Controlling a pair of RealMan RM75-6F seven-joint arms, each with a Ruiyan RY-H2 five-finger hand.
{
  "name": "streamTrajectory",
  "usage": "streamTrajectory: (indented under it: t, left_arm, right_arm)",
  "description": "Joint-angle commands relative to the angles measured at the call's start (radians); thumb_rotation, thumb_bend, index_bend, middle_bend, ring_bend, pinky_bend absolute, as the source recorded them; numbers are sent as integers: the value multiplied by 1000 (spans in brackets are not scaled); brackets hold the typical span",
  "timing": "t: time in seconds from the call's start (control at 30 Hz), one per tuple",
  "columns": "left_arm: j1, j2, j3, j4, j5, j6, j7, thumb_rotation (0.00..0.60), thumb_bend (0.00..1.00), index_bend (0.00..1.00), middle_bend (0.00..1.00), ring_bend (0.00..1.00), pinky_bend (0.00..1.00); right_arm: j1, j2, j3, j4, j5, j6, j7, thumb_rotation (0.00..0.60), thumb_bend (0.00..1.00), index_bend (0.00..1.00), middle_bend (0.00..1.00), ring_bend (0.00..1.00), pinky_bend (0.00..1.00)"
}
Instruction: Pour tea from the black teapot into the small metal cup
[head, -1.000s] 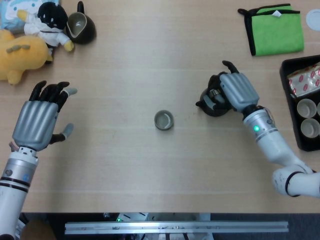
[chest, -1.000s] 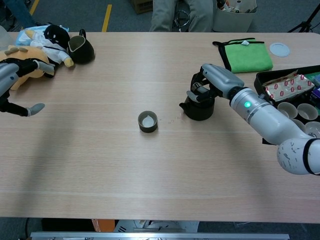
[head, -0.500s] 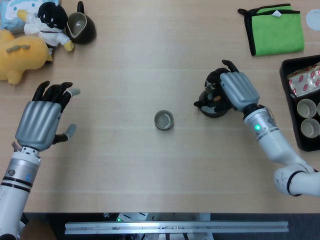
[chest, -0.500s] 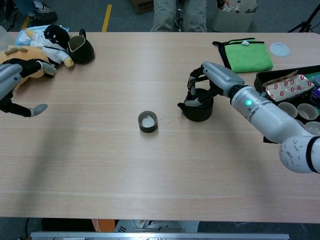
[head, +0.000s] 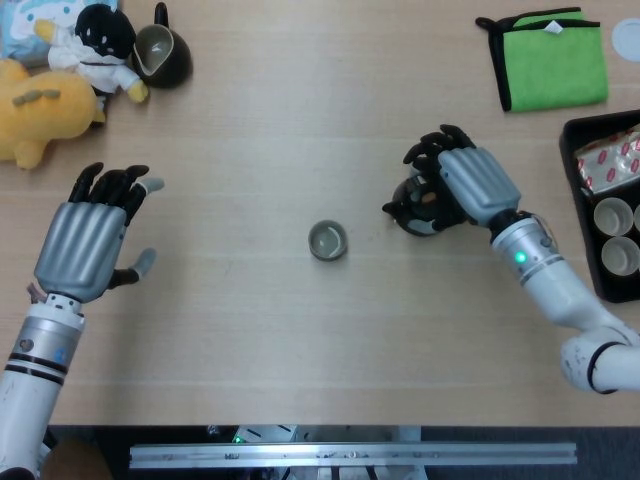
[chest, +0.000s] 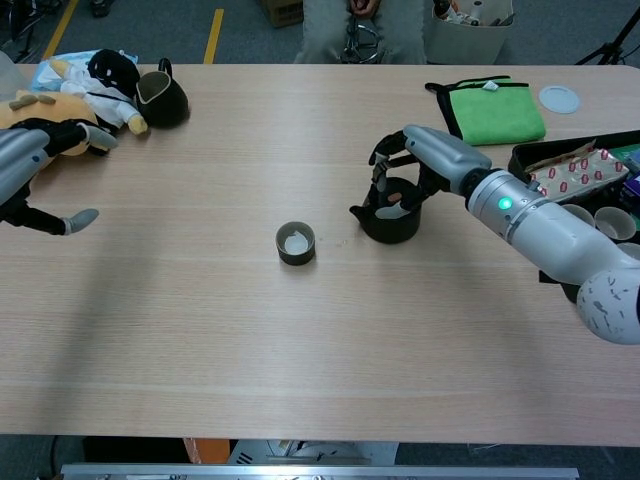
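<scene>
The black teapot (chest: 389, 215) is between the open fingers of the right hand (chest: 425, 160), right of worktop centre; the small metal cup (chest: 296, 243) sits at centre. Left hand (head: 88, 232) is held spread, empty. The right hand has no firm hold: slippage or spillage short of the cup is judged likely on tilting.

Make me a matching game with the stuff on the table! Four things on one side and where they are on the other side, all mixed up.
Things:
1. black teapot
2. small metal cup
3. green cloth
4. yellow plush toy

Places:
A. far right part of the table, beside the black tray
B. middle of the table, standing alone
C. far left corner, next to the black-and-white doll
D. under the fingers of the right hand

Pairs: 1-D, 2-B, 3-A, 4-C
</scene>
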Motion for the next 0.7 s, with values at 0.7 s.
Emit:
streamTrajectory:
  t: [0.7]
  left_arm:
    - [-2,1,0,6,2,-2,-7,600,291,188,134,149,77]
  right_arm:
    - [9,76,-5,-78,6,-6,-35,579,0,379,307,145,0]
